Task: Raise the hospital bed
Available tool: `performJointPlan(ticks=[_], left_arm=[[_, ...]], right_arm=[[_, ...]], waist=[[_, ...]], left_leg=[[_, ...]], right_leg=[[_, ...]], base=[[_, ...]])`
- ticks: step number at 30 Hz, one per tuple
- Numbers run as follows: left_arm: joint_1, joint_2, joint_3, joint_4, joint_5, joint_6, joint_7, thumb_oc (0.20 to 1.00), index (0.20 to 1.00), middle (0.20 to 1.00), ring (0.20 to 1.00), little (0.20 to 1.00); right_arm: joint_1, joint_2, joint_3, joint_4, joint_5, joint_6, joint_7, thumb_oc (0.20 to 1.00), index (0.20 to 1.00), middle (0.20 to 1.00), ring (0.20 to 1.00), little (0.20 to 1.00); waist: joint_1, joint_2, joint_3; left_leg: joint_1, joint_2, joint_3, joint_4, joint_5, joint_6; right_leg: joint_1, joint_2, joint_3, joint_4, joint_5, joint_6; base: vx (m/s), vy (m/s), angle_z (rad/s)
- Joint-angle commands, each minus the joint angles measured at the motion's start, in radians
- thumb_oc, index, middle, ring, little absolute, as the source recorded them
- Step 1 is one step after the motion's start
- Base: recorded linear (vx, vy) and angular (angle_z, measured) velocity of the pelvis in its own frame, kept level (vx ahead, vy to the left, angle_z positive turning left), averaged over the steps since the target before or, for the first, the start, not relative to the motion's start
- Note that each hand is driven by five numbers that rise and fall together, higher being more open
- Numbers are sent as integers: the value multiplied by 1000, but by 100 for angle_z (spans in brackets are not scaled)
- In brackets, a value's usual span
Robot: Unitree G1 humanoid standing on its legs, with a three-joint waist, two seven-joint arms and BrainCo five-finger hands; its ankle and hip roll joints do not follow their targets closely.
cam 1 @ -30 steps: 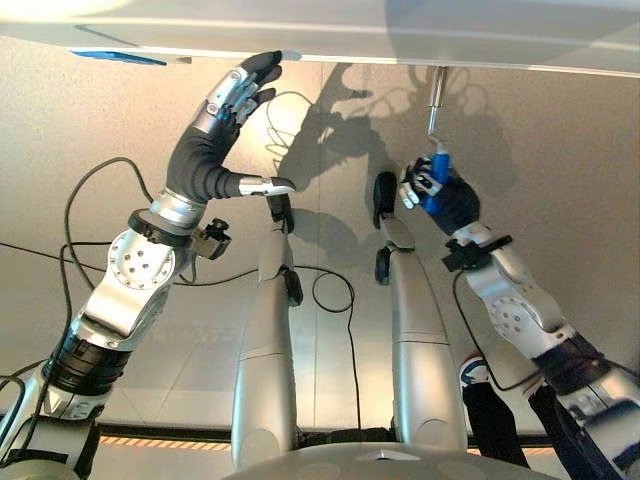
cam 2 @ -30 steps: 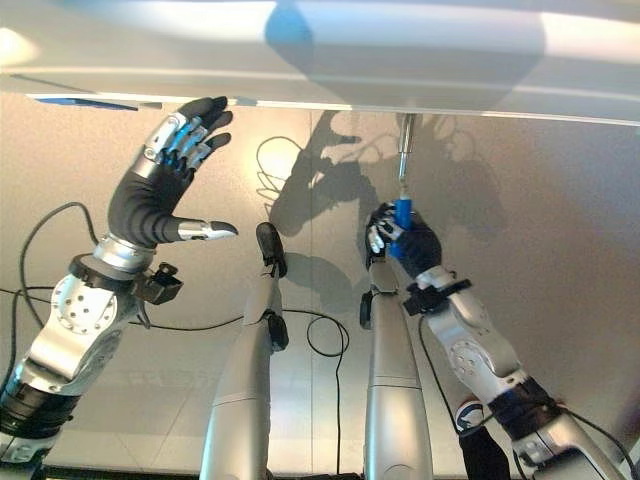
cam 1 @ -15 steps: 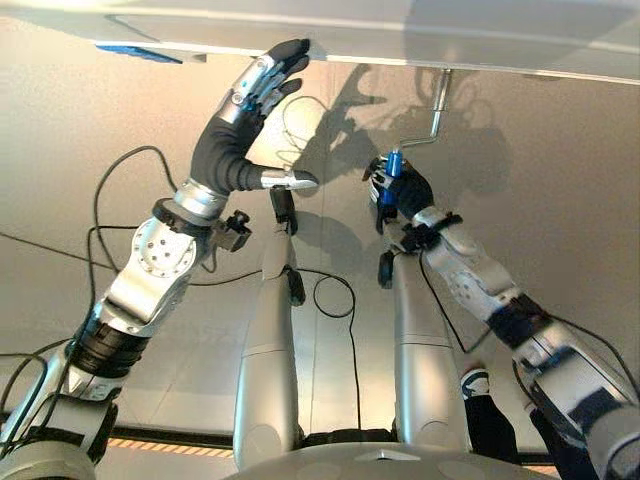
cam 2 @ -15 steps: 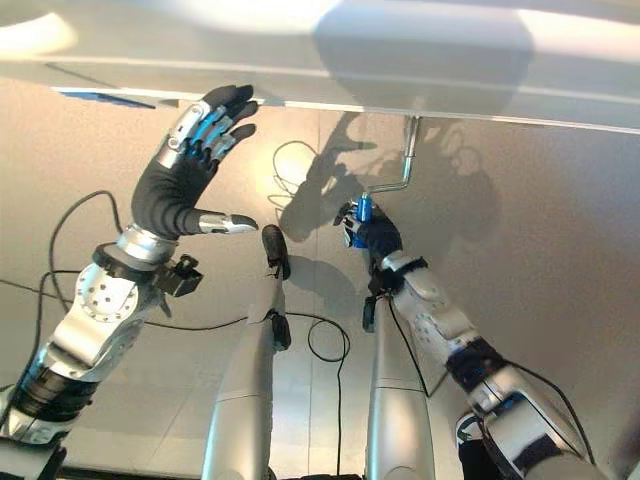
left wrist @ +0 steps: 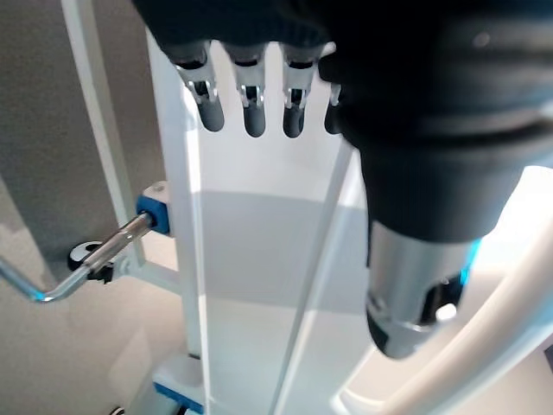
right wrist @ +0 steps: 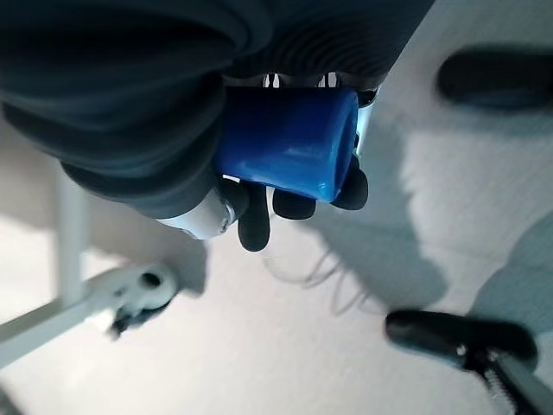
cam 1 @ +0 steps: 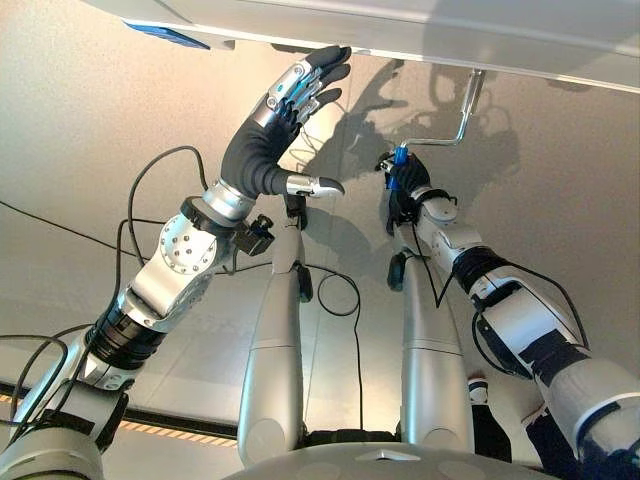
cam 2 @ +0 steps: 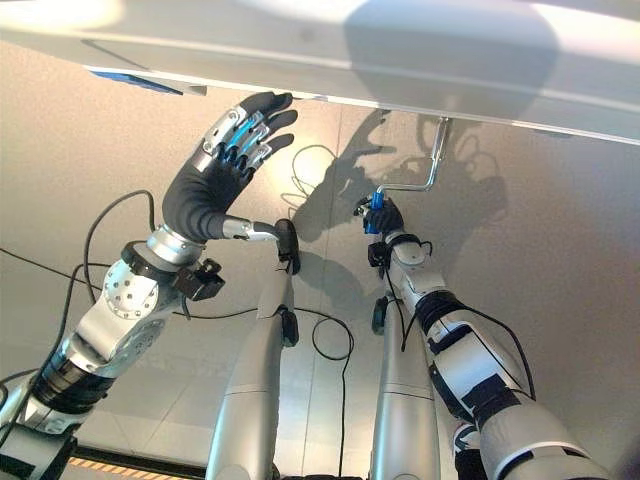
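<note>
The right hand (cam 1: 403,190) has its fingers (right wrist: 294,201) curled tight round the blue grip (right wrist: 289,154) of the metal crank (cam 2: 425,180), which bends up to the underside edge of the hospital bed (cam 1: 420,35). The left hand (cam 1: 270,140) reaches up, fingers straight and spread, tips at the bed's lower edge.

Crank (cam 1: 452,132) under bed frame (cam 1: 420,30)

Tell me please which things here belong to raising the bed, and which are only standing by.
For the job:
- bed frame
- metal crank
- blue crank handle, gripped by right hand
- left hand, open by the frame

Standing by:
- blue bracket
</note>
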Motion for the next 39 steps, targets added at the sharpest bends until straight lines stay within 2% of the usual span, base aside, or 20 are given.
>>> performJointPlan(ticks=[1, 7, 10, 16, 27, 29, 30, 31, 32, 33, 34, 35, 37, 39], left_arm=[[-5, -17, 2, -78, -24, -50, -24, 1000, 1000, 1000, 1000, 1000], [-14, -14, -8, -72, -29, -47, -39, 1000, 1000, 1000, 1000, 1000], [-7, -15, -2, -71, -33, -45, -49, 1000, 1000, 1000, 1000, 1000], [2, 4, 4, -72, -31, -45, -56, 1000, 1000, 1000, 1000, 1000], [23, 55, 32, -81, -37, -54, -55, 1000, 1000, 1000, 1000, 1000], [42, 60, 61, -88, -31, -61, -50, 1000, 1000, 1000, 1000, 1000], [44, 61, 62, -90, -31, -60, -51, 1000, 1000, 1000, 1000, 1000], [77, 60, 106, -98, -19, -63, -43, 1000, 1000, 1000, 1000, 1000], [94, 53, 125, -99, -14, -61, -40, 1000, 1000, 1000, 1000, 1000], [96, 54, 124, -101, -14, -60, -40, 1000, 1000, 1000, 1000, 1000], [109, 50, 141, -97, -7, -60, -35, 1000, 1000, 1000, 1000, 1000], [129, 58, 179, -92, 16, -63, -26, 1000, 1000, 1000, 1000, 1000], [155, 65, 215, -101, 34, -64, -18, 1000, 1000, 1000, 1000, 1000], [160, 63, 229, -101, 35, -64, -19, 1000, 1000, 1000, 1000, 1000]], right_arm=[[-44, -96, 38, 57, -75, 24, 20, 200, 200, 200, 200, 200], [-24, -171, -7, 132, -93, 36, 19, 200, 200, 200, 200, 200], [16, -238, -86, 170, -51, 32, -1, 200, 200, 200, 200, 200], [106, -323, -217, 184, 58, 8, -31, 200, 200, 200, 200, 200], [226, -427, -304, 176, 94, -21, -49, 200, 200, 200, 200, 200], [279, -427, -323, 75, 119, -65, -59, 200, 200, 200, 200, 200], [284, -425, -325, 70, 118, -65, -62, 200, 200, 200, 200, 200], [367, -408, -349, -122, 135, -116, -76, 200, 200, 200, 200, 200], [421, -396, -375, -226, 141, -144, -84, 200, 200, 200, 200, 200], [430, -394, -379, -235, 138, -142, -89, 200, 200, 200, 200, 200], [469, -384, -402, -327, 139, -170, -91, 200, 200, 200, 200, 200], [564, -361, -461, -530, 117, -221, -104, 200, 200, 200, 200, 200], [657, -333, -517, -756, 77, -253, -110, 200, 200, 200, 200, 200], [677, -330, -546, -784, 85, -269, -101, 200, 200, 200, 200, 200]], waist=[[-5, 57, -17], [-6, 70, -17], [-10, 77, -17], [-27, 75, -17], [-51, 66, -17], [-62, 56, -17], [-62, 55, -17], [-79, 40, -17], [-87, 32, -17], [-87, 31, -17], [-95, 26, -17], [-111, 15, -17], [-123, 2, -17], [-128, -3, -17]], left_leg=[[-5, -26, 23, 155, -156, 3], [-8, -28, 25, 155, -159, 5], [-12, -26, 28, 162, -164, 8], [-14, -27, 34, 169, -173, 11], [-6, -25, 40, 170, -178, 12], [-4, -23, 42, 169, -178, 10], [-3, -23, 43, 168, -178, 11], [-8, -19, 45, 168, -176, 9], [-8, -19, 45, 168, -176, 9], [-6, -20, 45, 168, -175, 9], [-7, -19, 46, 167, -175, 9], [-7, -18, 46, 164, -174, 8], [-3, -18, 48, 162, -174, 8], [-2, -19, 47, 161, -175, 9]], right_leg=[[67, -6, -7, -190, 124, 108], [56, -4, -2, -184, 118, 109], [42, -2, 6, -170, 112, 108], [36, 2, 13, -166, 105, 108], [37, 6, 22, -161, 102, 108], [36, 9, 23, -162, 102, 108], [37, 9, 24, -162, 102, 108], [33, 13, 25, -163, 105, 108], [33, 14, 27, -163, 105, 108], [34, 14, 27, -162, 104, 108], [33, 15, 28, -164, 105, 108], [32, 16, 29, -164, 106, 110], [35, 16, 30, -167, 106, 112], [37, 16, 30, -167, 105, 112]], base=[[0, 0, 0], [3, 1, 1], [9, 5, 4], [3, 3, 1], [0, 0, 0], [0, 0, 0], [0, 0, 0], [0, 0, 0], [0, 0, 0], [0, 0, 0], [0, 0, 0], [4, -26, -4], [-1, -17, -5], [-3, -6, -5]])
